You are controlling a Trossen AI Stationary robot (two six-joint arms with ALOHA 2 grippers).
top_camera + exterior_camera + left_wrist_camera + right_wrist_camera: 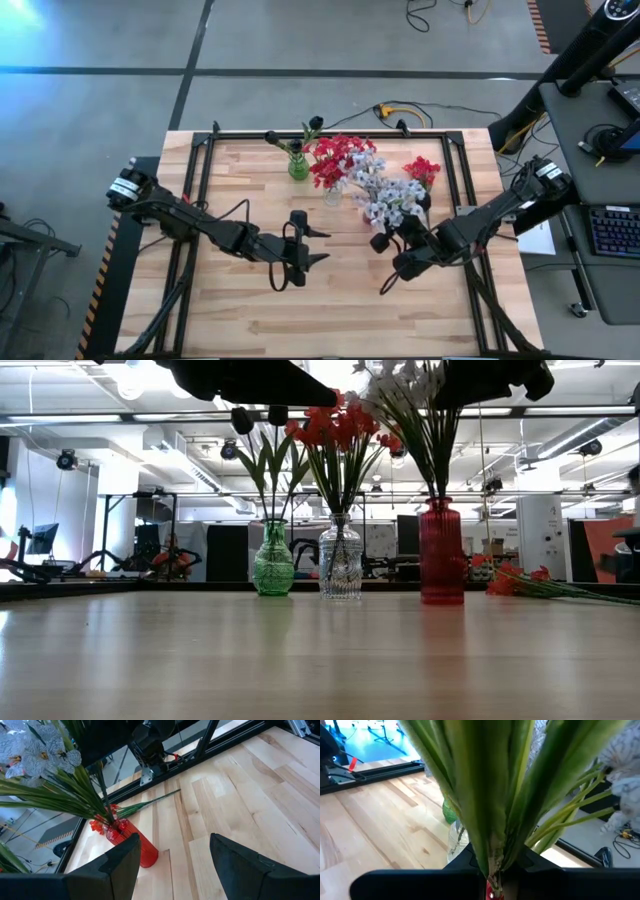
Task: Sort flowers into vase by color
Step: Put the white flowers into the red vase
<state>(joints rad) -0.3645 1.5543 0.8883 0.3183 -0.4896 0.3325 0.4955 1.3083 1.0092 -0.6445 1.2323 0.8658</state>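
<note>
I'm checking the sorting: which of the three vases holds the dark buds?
The green vase, leftmost in the low view, holds the dark buds. The clear vase has red blossoms; the red vase has pale ones.

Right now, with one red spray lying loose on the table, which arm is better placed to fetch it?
Left. The left gripper is open and empty, though the red spray lies far from it. The right gripper is nearer but shut on the white flowers at the red vase.

Grey concrete floor [300, 40] with dark line across. Cables [440, 12] lie on floor. Side desk with keyboard [612, 232] at right. White ceiling [560, 390] with pipes, bright lamps beyond.
</note>
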